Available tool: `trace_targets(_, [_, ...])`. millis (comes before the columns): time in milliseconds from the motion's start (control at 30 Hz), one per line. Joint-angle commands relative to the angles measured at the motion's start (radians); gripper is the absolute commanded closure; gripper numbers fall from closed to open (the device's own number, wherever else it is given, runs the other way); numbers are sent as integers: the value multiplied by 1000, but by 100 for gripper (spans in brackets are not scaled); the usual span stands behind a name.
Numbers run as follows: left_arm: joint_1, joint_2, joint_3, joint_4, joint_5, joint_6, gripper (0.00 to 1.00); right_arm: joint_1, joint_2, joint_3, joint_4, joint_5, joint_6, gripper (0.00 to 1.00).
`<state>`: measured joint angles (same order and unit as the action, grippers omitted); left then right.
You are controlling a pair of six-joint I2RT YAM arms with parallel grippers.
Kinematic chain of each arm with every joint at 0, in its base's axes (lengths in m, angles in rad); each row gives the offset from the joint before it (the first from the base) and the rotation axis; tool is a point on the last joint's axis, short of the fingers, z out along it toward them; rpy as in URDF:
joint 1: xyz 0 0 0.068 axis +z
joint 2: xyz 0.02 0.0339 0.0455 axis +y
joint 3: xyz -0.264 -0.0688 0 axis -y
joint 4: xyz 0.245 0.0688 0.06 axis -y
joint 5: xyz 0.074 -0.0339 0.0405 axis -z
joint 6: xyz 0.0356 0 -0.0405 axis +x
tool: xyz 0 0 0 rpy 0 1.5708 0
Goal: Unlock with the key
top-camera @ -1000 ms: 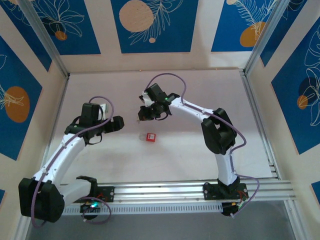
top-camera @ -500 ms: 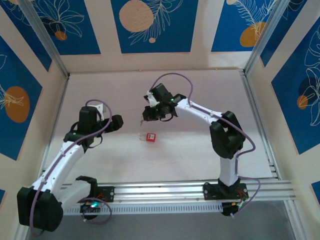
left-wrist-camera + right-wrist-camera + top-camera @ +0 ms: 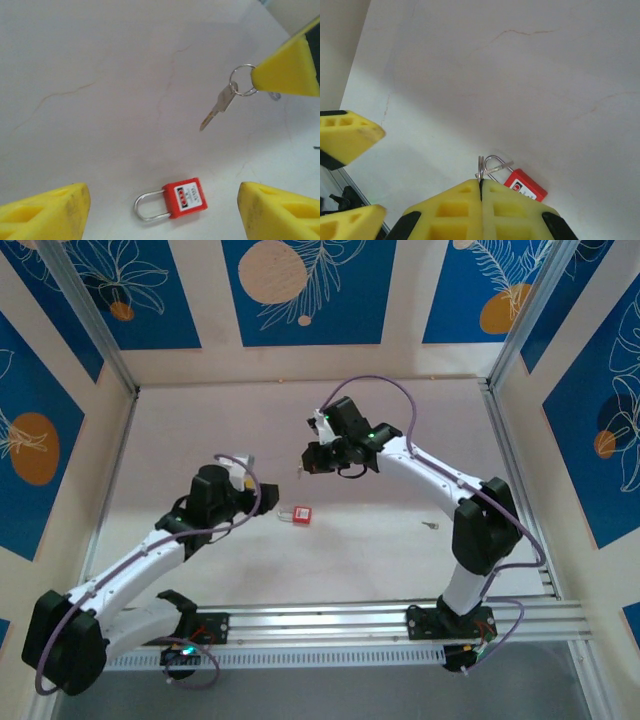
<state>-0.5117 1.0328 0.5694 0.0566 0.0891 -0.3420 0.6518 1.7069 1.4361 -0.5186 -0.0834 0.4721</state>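
The red padlock (image 3: 299, 514) lies flat on the white table, its silver shackle (image 3: 146, 209) pointing left in the left wrist view. My left gripper (image 3: 162, 212) hovers over it, open, with its yellow fingers (image 3: 47, 212) wide on either side and not touching it. My right gripper (image 3: 480, 189) is shut on the wire ring of the key (image 3: 218, 107). The key hangs free in the air, above and behind the padlock (image 3: 525, 185). In the top view the right gripper (image 3: 304, 468) is just behind the padlock and the left gripper (image 3: 266, 502) is just to its left.
A small metal piece (image 3: 430, 526) lies on the table to the right of the padlock. Patterned blue walls and aluminium posts enclose the table on three sides, and a rail (image 3: 330, 620) runs along the near edge.
My left arm has swung right and forward to the padlock, its jaws a little narrower. My right arm has shifted right and back, still holding the key.
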Motion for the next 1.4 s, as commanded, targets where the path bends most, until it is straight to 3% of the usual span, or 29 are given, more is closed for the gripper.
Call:
trace_targets(0, [-27,27,-76,300,42,101,24,-5,-68,-27,-40,16,-15,100])
trace_targets(167, [-64,102,-115,487,86,210,23,-6,-132,-52,-57,18,-4,100])
trace_targets(333, [-93,205,-156,737,140,293,29,-5,-174,-51,-65,5,9,100])
trace_targets(500, [-105,281,-125,794,199,296,31,3,-197,-59,-66,3,17,100])
trace_targets(900, [-116,393,-112,916,221,255,44,22,-224,-81,-54,-2,29,100])
trace_targets(1367, [-145,410,-121,962,266,331,41,25,-241,-103,-24,-33,36,100])
